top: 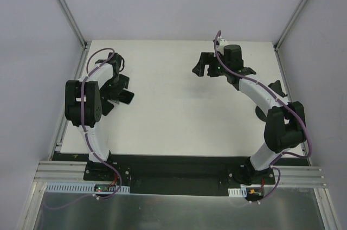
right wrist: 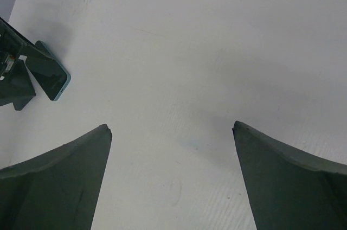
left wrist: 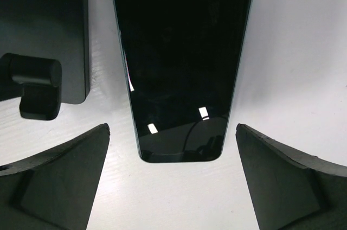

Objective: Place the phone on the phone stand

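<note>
Thin black glass-faced phone with a teal rim (left wrist: pixel 181 67) lies flat, screen up, on white tabletop (left wrist: pixel 295 51). Left gripper (left wrist: pixel 172 128) over its near end, fingers spread wide to either side, clear of it. Right gripper (right wrist: pixel 172 127) well apart, also wide, empty.

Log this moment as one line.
left gripper: open, straddling phone | phone: flat on table | right gripper: open, empty
</note>
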`<state>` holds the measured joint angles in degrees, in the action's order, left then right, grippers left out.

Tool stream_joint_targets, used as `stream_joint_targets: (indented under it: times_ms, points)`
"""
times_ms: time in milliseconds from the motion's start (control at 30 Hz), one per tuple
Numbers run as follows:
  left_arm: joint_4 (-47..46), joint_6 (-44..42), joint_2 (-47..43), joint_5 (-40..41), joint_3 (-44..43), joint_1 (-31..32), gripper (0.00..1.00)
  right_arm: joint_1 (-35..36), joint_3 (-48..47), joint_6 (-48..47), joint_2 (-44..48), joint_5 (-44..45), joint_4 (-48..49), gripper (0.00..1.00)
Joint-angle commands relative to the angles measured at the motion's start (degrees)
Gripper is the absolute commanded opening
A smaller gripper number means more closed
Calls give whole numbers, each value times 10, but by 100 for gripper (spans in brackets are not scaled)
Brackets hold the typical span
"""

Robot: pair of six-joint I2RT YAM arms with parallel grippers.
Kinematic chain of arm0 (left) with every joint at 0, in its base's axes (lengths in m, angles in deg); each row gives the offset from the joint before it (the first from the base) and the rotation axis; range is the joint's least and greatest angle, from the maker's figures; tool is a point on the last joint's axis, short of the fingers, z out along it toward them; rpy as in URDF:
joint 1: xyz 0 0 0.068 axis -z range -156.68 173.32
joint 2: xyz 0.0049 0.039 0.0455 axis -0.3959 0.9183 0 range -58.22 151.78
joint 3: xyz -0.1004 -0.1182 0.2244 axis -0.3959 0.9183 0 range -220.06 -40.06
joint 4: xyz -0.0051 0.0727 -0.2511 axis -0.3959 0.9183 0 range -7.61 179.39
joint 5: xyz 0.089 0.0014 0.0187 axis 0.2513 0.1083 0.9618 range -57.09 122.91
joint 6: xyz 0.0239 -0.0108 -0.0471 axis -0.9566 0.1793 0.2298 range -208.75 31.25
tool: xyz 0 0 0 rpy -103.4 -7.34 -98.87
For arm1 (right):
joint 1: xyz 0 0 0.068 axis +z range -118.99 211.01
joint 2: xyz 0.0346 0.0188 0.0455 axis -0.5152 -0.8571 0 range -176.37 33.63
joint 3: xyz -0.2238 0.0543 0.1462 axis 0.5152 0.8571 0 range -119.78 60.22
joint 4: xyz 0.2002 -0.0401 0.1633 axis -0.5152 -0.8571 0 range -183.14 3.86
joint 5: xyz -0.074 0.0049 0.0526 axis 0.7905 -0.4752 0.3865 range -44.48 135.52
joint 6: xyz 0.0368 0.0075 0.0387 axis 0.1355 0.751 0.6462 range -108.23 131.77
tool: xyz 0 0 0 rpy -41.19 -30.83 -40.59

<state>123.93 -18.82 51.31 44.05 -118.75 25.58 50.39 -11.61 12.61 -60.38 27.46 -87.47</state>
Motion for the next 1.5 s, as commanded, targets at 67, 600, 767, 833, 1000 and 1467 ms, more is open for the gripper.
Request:
stream_joint_targets:
  times_ms: [67, 600, 767, 833, 1000, 1467]
  points:
    - [22, 14, 22, 25, -33, 0, 99, 0, 7, -4, 20, -17, 28, 96]
    - [21, 40, 46, 67, -23, 17, 87, 2, 6, -4, 11, -21, 33, 96]
    - [22, 40, 45, 77, -22, 26, 78, 2, 6, -5, 9, -18, 33, 96]
    - [22, 39, 48, 72, -22, 27, 69, 2, 6, -4, 9, -17, 32, 96]
    - [21, 29, 52, 71, -25, 45, 48, 2, 5, -5, 9, -9, 27, 96]
    - [16, -164, -74, 147, 5, 92, 99, 1, 0, -22, 7, -14, 21, 96]
